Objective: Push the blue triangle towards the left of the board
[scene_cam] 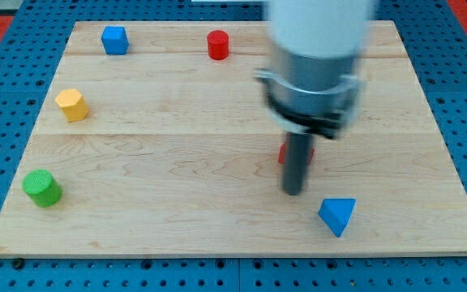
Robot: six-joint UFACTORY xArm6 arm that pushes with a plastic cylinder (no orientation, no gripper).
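Note:
The blue triangle (336, 216) lies near the board's bottom edge at the view's right. My tip (293, 192) rests on the wooden board (177, 162) just to the upper left of the triangle, with a small gap between them. A red block (283, 152) is mostly hidden behind the rod, just above the tip.
A blue block (114, 40) sits at the top left. A red cylinder (218, 45) stands at the top middle. A yellow hexagonal block (71, 105) is at the left. A green cylinder (41, 188) is at the bottom left.

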